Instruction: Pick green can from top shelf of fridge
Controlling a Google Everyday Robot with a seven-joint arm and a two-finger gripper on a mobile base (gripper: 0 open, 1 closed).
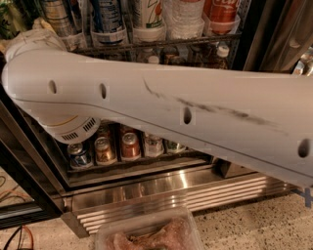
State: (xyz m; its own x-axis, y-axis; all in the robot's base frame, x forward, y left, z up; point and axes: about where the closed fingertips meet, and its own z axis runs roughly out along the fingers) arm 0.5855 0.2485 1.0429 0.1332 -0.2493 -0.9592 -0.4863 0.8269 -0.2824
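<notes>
— white plastic fills most of what i see: the robot's long smooth arm (171,112) runs from 9 o'clock across to 4 o'clock, with a round elbow joint (68,129) at 8 o'clock.

— and the gripper?

— mostly out of sight. the arm reaches in at the top shelf at 10 o'clock and only the fingertips show past the wrist, so i cannot tell how the gripper stands or whether it holds anything.

— where is the green can?

— hard to say. a green-and-pale sliver (9,19) shows at the far 10 o'clock corner; i cannot tell if that is the green can.

— the rest of the fridge?

— the top shelf (161,44), a dark wire rack with clear plastic cup holders, runs across 12 o'clock above the arm. a tall blue-and-white can (107,19) stands in it at 11 o'clock, and a red drink container (222,12) at 1 o'clock. below the arm, at 7 o'clock, short cans stand in a row, a bronze can (104,149) just beside a red can (130,145). the fridge's ribbed stainless-steel grille (171,195) lies toward 6 o'clock, with a clear plastic tub (146,234) at the bottom edge.
</notes>
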